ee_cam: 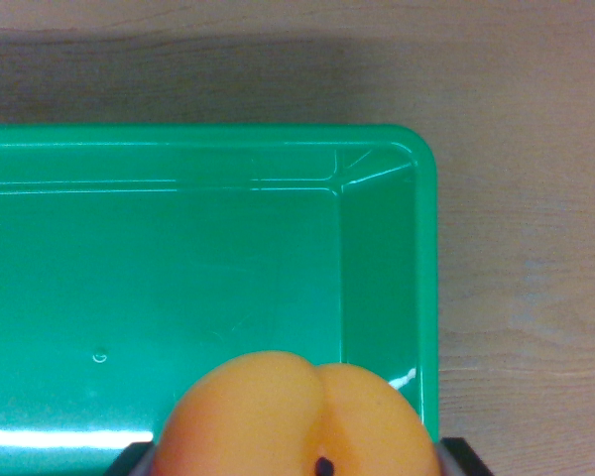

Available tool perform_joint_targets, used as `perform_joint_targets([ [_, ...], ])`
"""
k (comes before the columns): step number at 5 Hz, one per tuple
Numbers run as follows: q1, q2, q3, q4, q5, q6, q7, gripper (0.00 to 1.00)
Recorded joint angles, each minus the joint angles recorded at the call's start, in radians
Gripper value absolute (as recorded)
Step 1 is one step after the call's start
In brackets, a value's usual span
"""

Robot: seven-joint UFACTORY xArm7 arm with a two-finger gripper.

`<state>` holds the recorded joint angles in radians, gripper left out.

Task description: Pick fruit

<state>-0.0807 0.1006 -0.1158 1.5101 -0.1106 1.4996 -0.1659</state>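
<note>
An orange peach-like fruit (293,416) with a cleft and a dark stem spot fills the bottom middle of the wrist view. It sits between the two dark fingertips (129,458) of my gripper (297,462), one at each side of it at the bottom edge. The gripper is shut on the fruit. Behind the fruit lies a green plastic tray (387,248), seen from above, with its far right corner in view. The fruit is held clear of the tray floor.
The tray's rim runs across the top and down the wrist view's right. A wooden tabletop (526,248) lies beyond it on the right and at the top. Nothing else shows inside the tray.
</note>
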Motion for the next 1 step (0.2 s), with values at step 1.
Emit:
perform_joint_targets([
  [1, 0.0, 0.0, 0.0, 0.0, 0.0, 0.0, 0.0, 1.0],
])
